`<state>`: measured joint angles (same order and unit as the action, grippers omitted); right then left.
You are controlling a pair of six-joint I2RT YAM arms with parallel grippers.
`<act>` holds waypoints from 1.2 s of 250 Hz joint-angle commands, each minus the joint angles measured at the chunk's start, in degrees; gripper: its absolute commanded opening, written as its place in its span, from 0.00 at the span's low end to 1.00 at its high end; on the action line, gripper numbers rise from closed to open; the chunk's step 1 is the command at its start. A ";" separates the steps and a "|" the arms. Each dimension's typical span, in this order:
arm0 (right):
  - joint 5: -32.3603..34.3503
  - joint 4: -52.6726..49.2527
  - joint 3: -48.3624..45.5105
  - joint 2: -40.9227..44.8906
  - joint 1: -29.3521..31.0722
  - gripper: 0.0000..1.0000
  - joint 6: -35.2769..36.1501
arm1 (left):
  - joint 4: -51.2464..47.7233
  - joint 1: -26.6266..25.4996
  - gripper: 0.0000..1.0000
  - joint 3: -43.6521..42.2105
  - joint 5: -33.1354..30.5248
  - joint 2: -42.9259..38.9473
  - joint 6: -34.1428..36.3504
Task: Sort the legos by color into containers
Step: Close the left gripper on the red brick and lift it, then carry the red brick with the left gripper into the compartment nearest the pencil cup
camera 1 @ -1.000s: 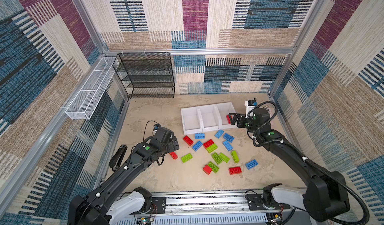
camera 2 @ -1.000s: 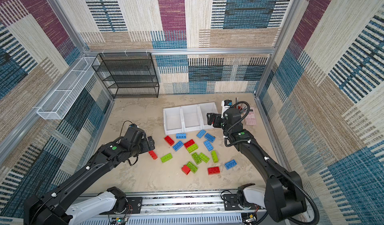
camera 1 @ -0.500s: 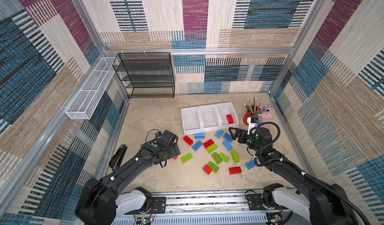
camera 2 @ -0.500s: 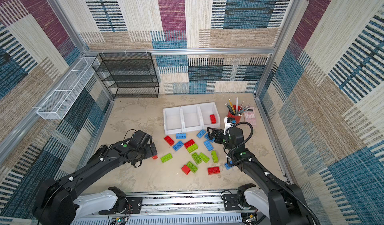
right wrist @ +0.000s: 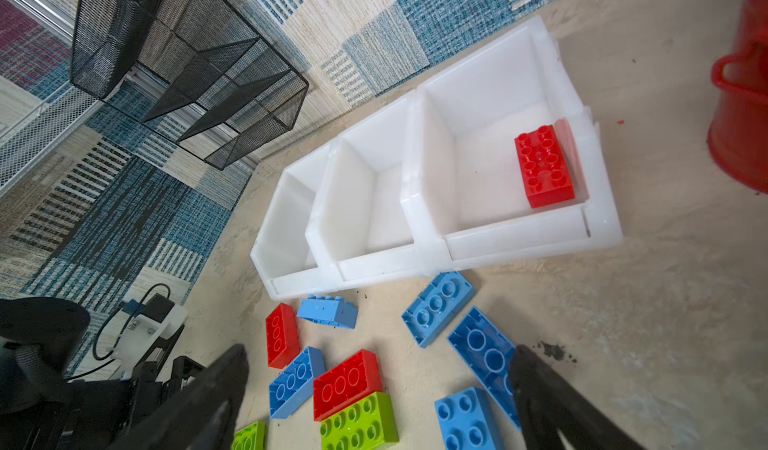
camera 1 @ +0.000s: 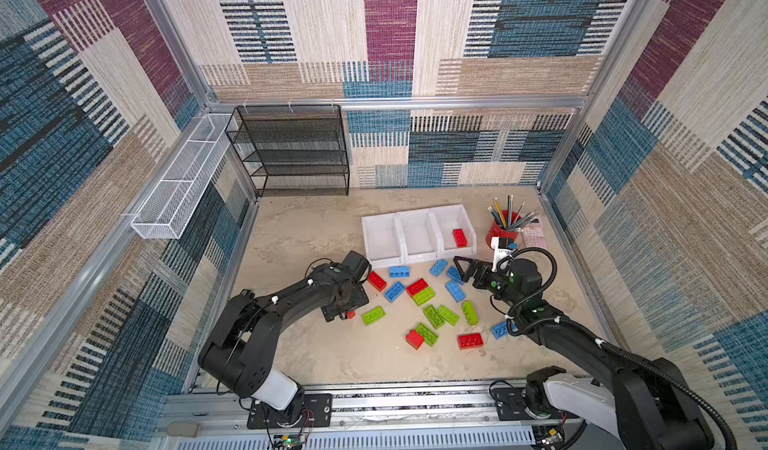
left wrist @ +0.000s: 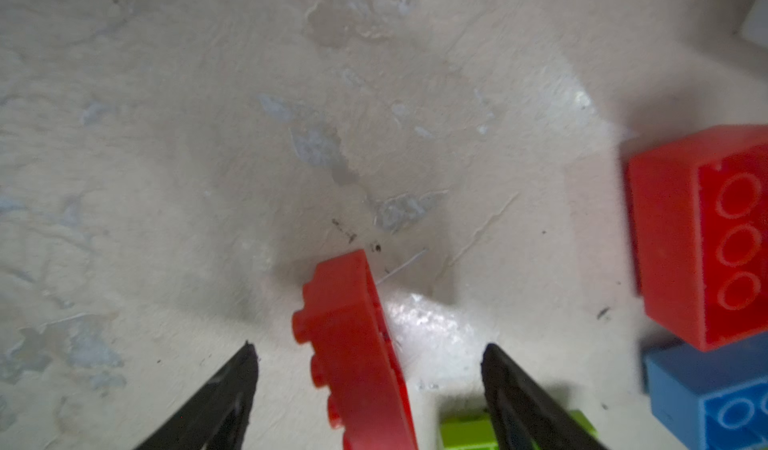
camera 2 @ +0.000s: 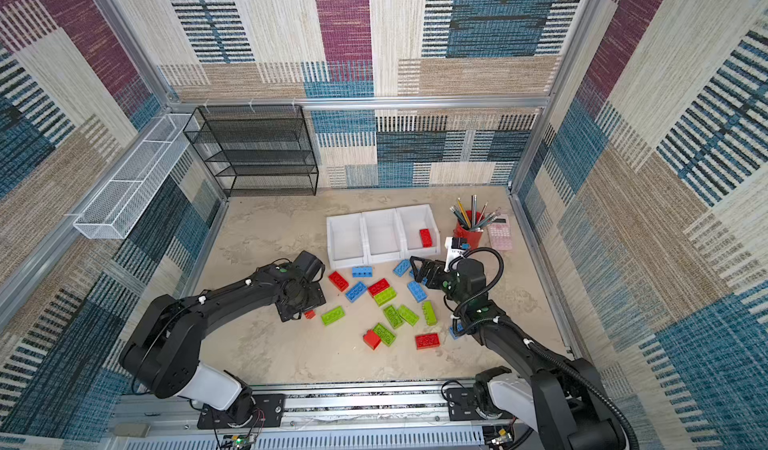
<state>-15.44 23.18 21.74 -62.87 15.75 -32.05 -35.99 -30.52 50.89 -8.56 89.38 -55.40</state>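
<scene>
At nine o'clock of the legos (camera 1: 434, 315), we find the left gripper (left wrist: 369, 346) parted around a tilted red lego (left wrist: 349, 323); the right gripper (right wrist: 379, 349), at one o'clock, gapes empty.

The legos (right wrist: 347, 383) are hard moulded plastic, smooth with a slight sheen, in red, lime and blue alike. The containers (right wrist: 515, 236) are smooth white plastic, faintly translucent at the walls. The bench (left wrist: 166, 136) is matt, pale and rough, mottled with scuffed greyish patches and fine cracks. The left fingers (left wrist: 519, 398) look matt black. The walls (camera 1: 685, 178) wear coarse woven cloth. The rack (camera 1: 299, 149) is black metal mesh, the basket (camera 1: 178, 186) white-coated wire, and the pencil cup (right wrist: 744, 115) glossy red.
</scene>
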 commanded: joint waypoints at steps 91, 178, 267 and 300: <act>0.41 2.96 -0.20 -0.63 0.99 0.99 -0.15 | 1.41 -0.15 0.30 1.22 -0.62 1.14 -0.07; 1.11 2.55 0.04 -0.70 1.39 0.99 0.15 | -0.37 -0.24 0.19 6.47 -1.72 1.19 4.55; 1.26 2.54 -0.06 -0.75 1.92 0.99 0.30 | -6.11 -4.81 0.15 19.33 -5.70 5.01 13.74; 1.20 2.43 0.07 -0.63 2.14 0.99 0.25 | -7.80 -6.86 0.15 26.66 -6.75 8.00 16.86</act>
<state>-14.70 24.14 21.71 -63.64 17.67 -31.99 -41.10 -36.12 72.44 -13.37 95.44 -43.66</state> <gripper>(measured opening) 0.986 0.271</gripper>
